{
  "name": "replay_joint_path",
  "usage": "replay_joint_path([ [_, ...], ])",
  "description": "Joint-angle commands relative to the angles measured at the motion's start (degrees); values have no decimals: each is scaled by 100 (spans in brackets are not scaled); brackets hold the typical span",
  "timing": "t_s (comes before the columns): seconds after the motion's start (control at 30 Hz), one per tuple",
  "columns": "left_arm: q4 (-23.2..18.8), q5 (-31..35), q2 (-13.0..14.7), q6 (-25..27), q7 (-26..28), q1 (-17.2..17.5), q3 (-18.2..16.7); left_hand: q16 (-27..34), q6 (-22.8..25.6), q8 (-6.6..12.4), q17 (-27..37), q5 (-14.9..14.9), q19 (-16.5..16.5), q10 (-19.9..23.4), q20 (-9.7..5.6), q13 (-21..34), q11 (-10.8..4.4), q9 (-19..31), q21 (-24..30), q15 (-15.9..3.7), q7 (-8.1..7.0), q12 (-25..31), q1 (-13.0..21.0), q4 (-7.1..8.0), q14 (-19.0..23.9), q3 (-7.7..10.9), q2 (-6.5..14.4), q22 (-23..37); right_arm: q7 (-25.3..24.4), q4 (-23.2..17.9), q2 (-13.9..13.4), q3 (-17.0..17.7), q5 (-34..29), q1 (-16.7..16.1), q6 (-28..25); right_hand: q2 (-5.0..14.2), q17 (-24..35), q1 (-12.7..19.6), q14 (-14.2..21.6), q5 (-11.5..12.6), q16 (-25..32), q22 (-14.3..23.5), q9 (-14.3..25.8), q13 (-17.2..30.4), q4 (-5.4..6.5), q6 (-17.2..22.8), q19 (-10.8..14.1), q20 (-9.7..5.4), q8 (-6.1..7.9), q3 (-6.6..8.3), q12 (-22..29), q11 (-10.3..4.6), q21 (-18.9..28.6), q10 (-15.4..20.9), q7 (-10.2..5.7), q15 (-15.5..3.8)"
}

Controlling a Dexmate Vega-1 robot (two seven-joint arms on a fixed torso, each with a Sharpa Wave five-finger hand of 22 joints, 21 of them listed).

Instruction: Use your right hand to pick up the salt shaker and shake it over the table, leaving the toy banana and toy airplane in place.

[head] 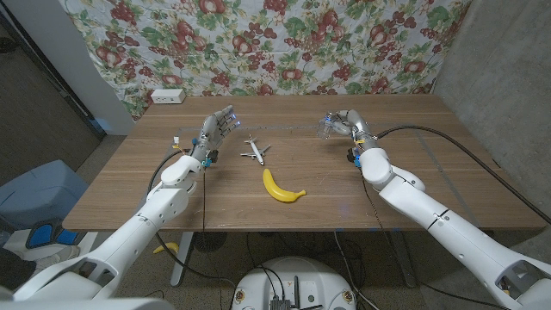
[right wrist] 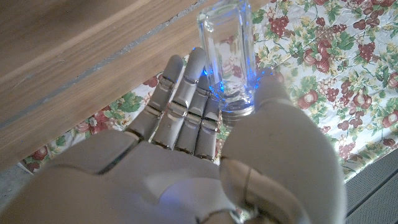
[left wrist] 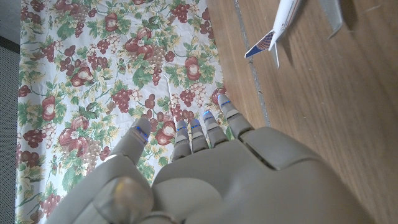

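Shaker (right wrist: 227,59) clamped in the right hand (head: 343,123), above the counter (head: 430,172) at two o'clock.
Banana (head: 282,189) lies centre; airplane (head: 254,151) at its eleven o'clock; left hand (head: 217,127) holds nothing, fingers apart.

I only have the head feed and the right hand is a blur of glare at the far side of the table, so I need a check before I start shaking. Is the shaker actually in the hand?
Observer: Yes. In the right wrist view the right hand holds the clear salt shaker between thumb and fingers.
Operator: Is it lifted off the wood?
Observer: Yes, it is held above the table; the right wrist view shows the wooden table and the floral cloth beyond the shaker.
Operator: And the left hand, near the plane?
Observer: The left wrist view shows the left hand holding nothing, fingers extended, with the toy airplane apart from its fingertips.
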Motion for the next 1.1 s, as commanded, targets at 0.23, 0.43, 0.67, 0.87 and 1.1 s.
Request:
replay_joint_path([
  [0.23, -16, 13, -20, -16, 22, 2, 4, -8, 53, 11, 18, 22, 49, 50, 25, 5, 9, 33, 2, 2, 2, 30, -73, -18, 22, 35, 237, 21, -925, 360, 371, 70, -179, -191, 592, 832, 66, 872, 56, 41, -47, -5, 168, 357, -41, 234, -35, -630, 32, 310, -29, -528, 63, 559, -217, -388],
  [0.43, -35, 18, -20, -17, 49, 12, -1, -7, 59, 12, 20, 22, 55, 58, 27, 5, 16, 33, 4, 2, 4, 32, -81, -13, 23, 37, 239, 21, -1457, 624, 654, 114, -311, -238, 916, 830, 99, 884, 70, 40, -65, -6, 163, 341, -54, 235, -30, -622, 31, 325, -40, -518, 85, 600, -209, -396],
  [0.67, -52, 28, -18, 5, 78, 10, 4, -5, 59, 10, 22, 23, 57, 63, 30, 5, 8, 33, 3, 2, 5, 33, -91, -5, 27, 41, 243, 21, -2077, 960, 1014, 192, -407, -274, 1298, 833, 138, 886, 88, 36, -89, -7, 159, 369, -58, 232, -37, -618, 29, 341, -49, -516, 109, 588, -208, -397],
  [0.87, -61, 35, -24, 7, 107, 13, 4, -1, 60, 10, 23, 24, 60, 64, 28, 5, 17, 33, 3, 0, 4, 32, -100, 2, 38, 47, 246, 21, -2556, 1208, 1305, 265, -456, -286, 1553, 839, 169, 884, 114, 32, -99, -7, 160, 365, -57, 241, -36, -608, 33, 352, -64, -516, 130, 597, -190, -392],
  [1.1, -46, 46, -39, -4, 101, -6, 15, -3, 59, 9, 25, 25, 60, 67, 30, 5, 13, 33, 2, 1, 6, 32, -108, 10, 35, 53, 250, 21, -2646, 1254, 1350, 298, -482, -294, 1619, 841, 198, 876, 128, 26, -118, -7, 164, 356, -54, 230, -19, -594, 32, 362, -76, -502, 157, 617, -179, -386],
])
